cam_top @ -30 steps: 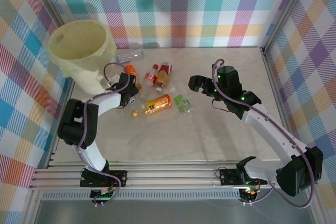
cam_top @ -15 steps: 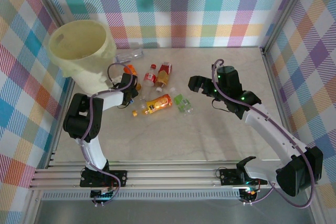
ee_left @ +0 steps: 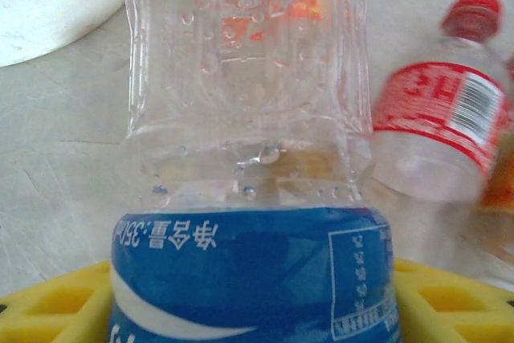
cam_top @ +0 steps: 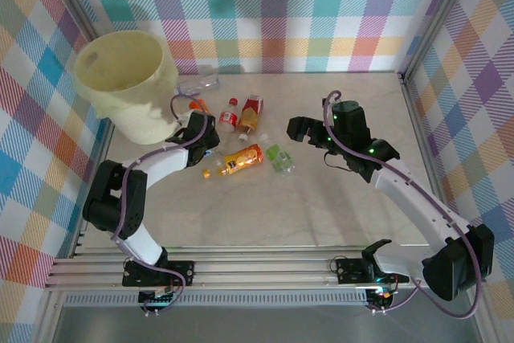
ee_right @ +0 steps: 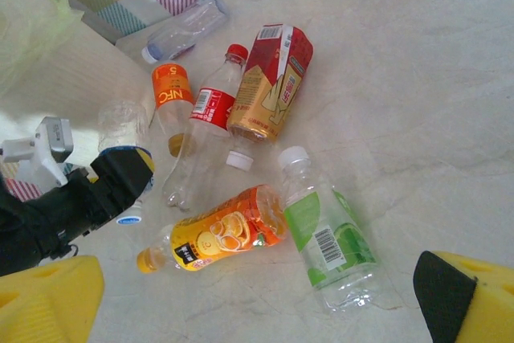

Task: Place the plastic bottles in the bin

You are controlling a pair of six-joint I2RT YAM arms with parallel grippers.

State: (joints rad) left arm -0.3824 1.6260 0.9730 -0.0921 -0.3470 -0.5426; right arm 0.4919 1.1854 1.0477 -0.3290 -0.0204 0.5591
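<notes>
Blue-labelled bottle [ee_left: 253, 275] clasped near the bin [cam_top: 136, 118]
It is pinched by the left gripper [cam_top: 207, 140], crowded on its right by a red-labelled bottle [ee_left: 438, 114]; the right gripper [cam_top: 299, 128] is held spread wide, right of the pile.

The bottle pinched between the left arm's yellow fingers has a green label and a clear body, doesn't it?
Not green: the left wrist view shows the bottle in the left gripper with a blue label. Its body is clear, as you say. The green-labelled bottle lies loose in the right wrist view.
</notes>
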